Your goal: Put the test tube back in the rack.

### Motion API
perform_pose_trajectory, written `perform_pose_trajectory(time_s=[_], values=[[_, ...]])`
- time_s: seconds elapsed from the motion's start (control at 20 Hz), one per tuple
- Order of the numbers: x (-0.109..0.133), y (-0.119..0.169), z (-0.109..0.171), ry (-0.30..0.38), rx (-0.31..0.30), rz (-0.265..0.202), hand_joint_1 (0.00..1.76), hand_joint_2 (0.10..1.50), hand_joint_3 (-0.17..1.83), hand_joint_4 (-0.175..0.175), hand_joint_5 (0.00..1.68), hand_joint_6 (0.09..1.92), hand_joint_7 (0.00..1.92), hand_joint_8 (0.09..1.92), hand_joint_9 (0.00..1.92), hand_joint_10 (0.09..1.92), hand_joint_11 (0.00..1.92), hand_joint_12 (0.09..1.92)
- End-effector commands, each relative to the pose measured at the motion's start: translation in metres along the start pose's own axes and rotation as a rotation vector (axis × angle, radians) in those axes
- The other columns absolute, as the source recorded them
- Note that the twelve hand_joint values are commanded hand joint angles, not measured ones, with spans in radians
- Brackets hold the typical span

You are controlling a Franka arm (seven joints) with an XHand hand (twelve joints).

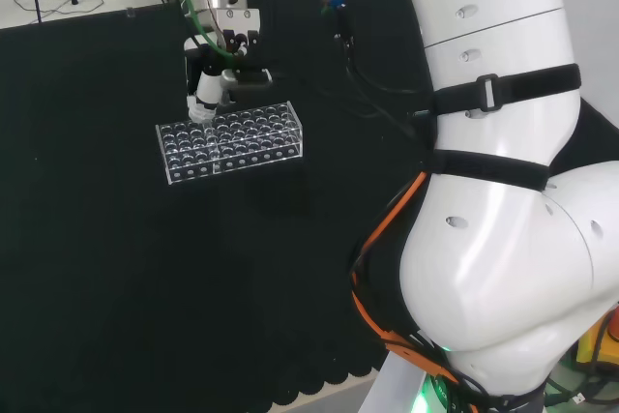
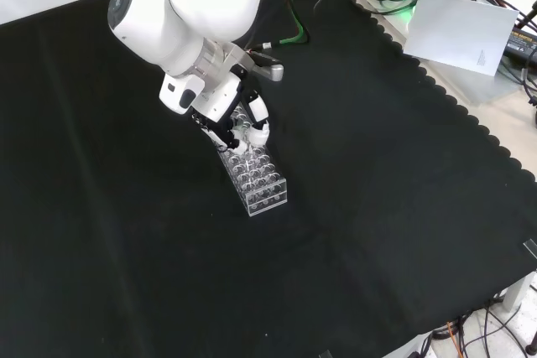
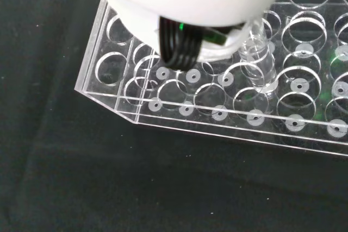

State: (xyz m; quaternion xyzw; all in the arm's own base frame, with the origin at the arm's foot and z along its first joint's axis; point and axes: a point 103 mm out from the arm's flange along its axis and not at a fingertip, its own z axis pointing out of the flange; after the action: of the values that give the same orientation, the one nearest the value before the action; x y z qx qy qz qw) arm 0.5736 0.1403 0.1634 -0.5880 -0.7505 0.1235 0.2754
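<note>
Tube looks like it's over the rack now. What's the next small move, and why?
Probably ease the hand straight down a little. In the wrist view the test tube stands upright, its lower end in a hole several columns in from the rack's end, so lowering should seat it before release.

rack [image 1: 232,140] clear w/ white dots | cloth [image 1: 97,268] black | arm [image 1: 503,191] white

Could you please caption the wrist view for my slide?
Clear test tube entering a hole of the clear rack on black cloth.
</note>
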Motion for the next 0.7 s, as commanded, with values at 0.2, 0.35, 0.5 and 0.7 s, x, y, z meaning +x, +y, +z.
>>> perform_pose_trajectory(time_s=[0.2,0.35,0.5,0.7], values=[[0.000,-0.004,0.000,0.081,-0.014,-0.048,1.21,0.45,0.67,-0.110,1.21,0.09,0.81,0.90,1.06,0.88,0.61,1.41],[0.003,-0.017,-0.018,0.094,-0.036,-0.072,1.17,0.44,0.67,-0.078,1.14,0.09,0.68,0.97,0.92,0.90,0.50,1.44],[0.010,-0.029,-0.034,0.077,-0.066,-0.097,1.15,0.44,0.66,-0.061,1.07,0.09,0.61,0.97,0.84,0.91,0.42,1.45],[0.016,-0.053,-0.062,0.067,-0.124,-0.128,1.13,0.45,0.66,-0.050,1.02,0.09,0.57,0.98,0.79,0.91,0.36,1.46]])
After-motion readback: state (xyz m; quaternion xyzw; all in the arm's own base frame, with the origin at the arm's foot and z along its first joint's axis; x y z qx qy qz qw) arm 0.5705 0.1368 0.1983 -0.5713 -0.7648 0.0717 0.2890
